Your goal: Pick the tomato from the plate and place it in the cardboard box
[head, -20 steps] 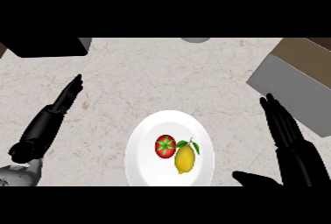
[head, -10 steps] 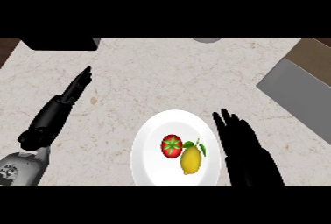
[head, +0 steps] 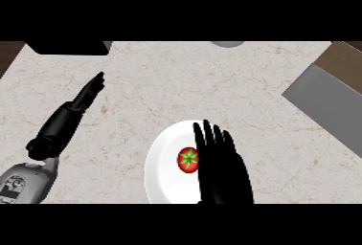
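Lying near the middle of the white plate, the tomato sits just left of the R hand, whose fingers are straight, covering the plate's right side. L hand rests flat, fingers straight, nr the counter's left edge.

Hidden and cut-off parts at the counter

The black right hand, fingers straight, covers the right side of the round white plate and the right edge of the red tomato with a green stalk; whether it touches the tomato cannot be told. The plate's lower rim is cut off. A grey slab at the right and a dark block at the top left run out of view.
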Robot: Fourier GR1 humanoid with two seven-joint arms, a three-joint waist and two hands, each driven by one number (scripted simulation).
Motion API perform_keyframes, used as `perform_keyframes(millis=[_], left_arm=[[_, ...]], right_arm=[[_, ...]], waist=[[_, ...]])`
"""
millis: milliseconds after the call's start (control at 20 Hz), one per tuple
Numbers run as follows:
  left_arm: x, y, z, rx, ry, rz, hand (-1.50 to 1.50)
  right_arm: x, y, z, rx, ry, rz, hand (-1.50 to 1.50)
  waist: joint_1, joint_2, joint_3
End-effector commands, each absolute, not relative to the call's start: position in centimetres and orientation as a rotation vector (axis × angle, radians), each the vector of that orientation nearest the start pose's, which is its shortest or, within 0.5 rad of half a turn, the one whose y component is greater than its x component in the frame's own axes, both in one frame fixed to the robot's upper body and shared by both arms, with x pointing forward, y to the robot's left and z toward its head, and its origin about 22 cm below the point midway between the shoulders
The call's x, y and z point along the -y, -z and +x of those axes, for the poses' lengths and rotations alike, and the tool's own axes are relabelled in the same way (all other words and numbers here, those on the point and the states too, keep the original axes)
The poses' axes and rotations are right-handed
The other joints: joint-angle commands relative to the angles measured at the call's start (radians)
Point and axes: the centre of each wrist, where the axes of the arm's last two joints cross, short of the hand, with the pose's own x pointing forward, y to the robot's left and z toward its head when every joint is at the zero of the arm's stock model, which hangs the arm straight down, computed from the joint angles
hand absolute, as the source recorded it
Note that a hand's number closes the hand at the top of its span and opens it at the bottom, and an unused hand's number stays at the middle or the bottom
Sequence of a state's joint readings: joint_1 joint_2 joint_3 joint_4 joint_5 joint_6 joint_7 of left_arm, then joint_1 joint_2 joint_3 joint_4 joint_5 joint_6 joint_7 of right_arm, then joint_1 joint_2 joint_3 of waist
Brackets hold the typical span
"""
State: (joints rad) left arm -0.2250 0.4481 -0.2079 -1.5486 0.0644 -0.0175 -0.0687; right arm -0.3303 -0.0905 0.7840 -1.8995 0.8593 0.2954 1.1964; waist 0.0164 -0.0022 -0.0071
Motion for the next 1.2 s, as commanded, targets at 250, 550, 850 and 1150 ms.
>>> perform_keyframes(millis=[250, 550, 850, 1150], left_arm=[[-25.8, -6.8, 29.3, 1.756, 0.541, 0.083, 0.00], [-26.1, -6.4, 28.7, 1.746, 0.558, 0.092, 0.00], [-26.5, -7.3, 29.5, 1.751, 0.550, 0.075, 0.00], [-26.8, -6.8, 29.5, 1.744, 0.537, 0.079, 0.00]], right_arm=[[2.3, -11.7, 21.1, 0.832, -1.076, -0.962, -1.50], [1.6, -10.4, 22.9, 0.784, -1.063, -1.015, -1.50], [1.0, -9.1, 23.5, 0.741, -1.096, -1.036, -1.50], [1.1, -8.4, 24.0, 0.700, -1.108, -1.056, -1.50]], waist=[[-0.004, -0.003, 0.003], [0.006, -0.002, 0.005], [0.001, -0.001, 0.005], [-0.007, -0.001, 0.005]])
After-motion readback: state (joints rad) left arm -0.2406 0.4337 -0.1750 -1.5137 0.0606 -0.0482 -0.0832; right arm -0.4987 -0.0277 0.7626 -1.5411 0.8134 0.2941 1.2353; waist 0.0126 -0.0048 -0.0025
